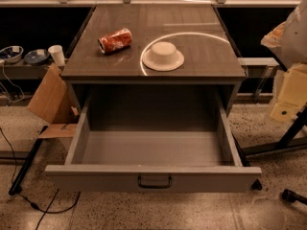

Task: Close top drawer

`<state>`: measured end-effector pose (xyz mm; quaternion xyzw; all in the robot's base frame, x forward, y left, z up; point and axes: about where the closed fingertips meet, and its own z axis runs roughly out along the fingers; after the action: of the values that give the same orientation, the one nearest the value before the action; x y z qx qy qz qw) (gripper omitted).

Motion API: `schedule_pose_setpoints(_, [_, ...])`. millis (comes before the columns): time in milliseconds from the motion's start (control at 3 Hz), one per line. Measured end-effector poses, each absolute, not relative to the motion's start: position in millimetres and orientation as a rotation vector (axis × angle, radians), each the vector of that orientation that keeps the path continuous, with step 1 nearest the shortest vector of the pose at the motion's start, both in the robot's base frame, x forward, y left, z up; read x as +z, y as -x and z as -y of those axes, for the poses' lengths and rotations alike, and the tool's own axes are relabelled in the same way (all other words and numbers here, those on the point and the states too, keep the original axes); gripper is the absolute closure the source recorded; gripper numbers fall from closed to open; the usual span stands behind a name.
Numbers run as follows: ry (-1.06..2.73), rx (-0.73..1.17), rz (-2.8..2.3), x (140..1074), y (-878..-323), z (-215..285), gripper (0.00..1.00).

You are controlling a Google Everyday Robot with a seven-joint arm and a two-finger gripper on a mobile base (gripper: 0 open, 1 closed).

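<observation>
Can (114,40) lies left of bowl (163,56) atop cabinet (192,28) (top drawer (96,178) protrudes below).

Speckled terrazzo floor (201,214) all around, with warm yellowish light over everything. On the left a cardboard box (48,97) leans beside a low ledge (24,72) holding two bowls (36,56) and a white cup (57,54) — a black cable (33,206) snakes over the near floor. On the far side there's a pale rail (268,3) with dark space under it. On the right, black stand legs (273,147).
</observation>
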<state>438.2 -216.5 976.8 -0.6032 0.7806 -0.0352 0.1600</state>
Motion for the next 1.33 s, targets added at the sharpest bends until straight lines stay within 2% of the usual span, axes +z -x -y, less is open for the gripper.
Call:
schedule_pose_setpoints(667, [1.688, -0.06, -2.237, 964, -425, 225, 0.0])
schedule_pose_setpoints(1333, [1.588, 0.056, -2.259, 900, -393, 230, 0.0])
